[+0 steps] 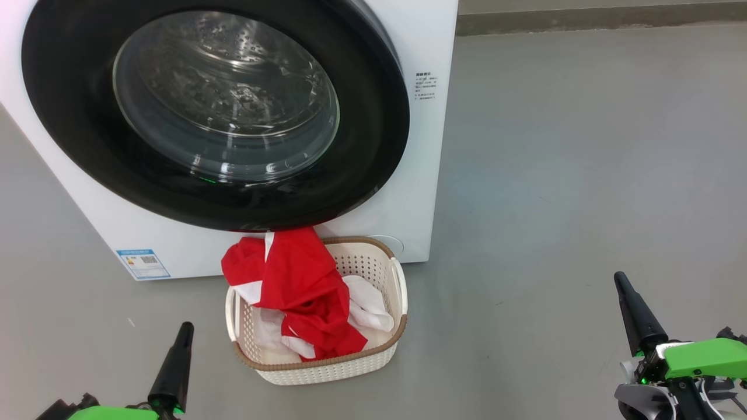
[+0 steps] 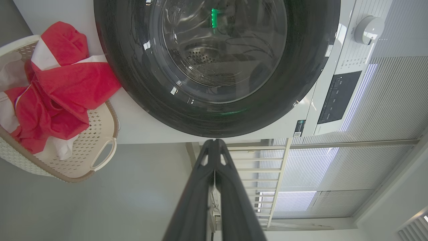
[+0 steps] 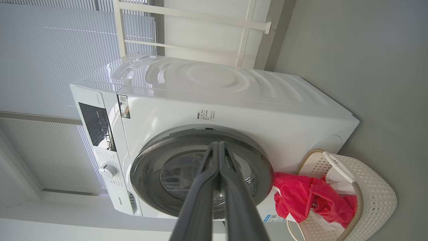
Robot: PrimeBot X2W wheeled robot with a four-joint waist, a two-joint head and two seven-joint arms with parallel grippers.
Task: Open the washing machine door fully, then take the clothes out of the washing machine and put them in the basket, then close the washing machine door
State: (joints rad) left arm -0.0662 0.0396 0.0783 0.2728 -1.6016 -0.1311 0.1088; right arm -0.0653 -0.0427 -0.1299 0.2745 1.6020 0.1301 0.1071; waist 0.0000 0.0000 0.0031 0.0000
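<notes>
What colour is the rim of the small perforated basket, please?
Brown, with a woven look, around the cream-white perforated plastic basket; the head view shows it best.

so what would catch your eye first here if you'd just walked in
The red clothes stand out first, heaped in the basket on the grey floor and spilling over its far rim. Right behind it looms the white washer with its big round door, a glossy black rim around clear glass. The door looks shut, and the steel drum shows through it.
</notes>
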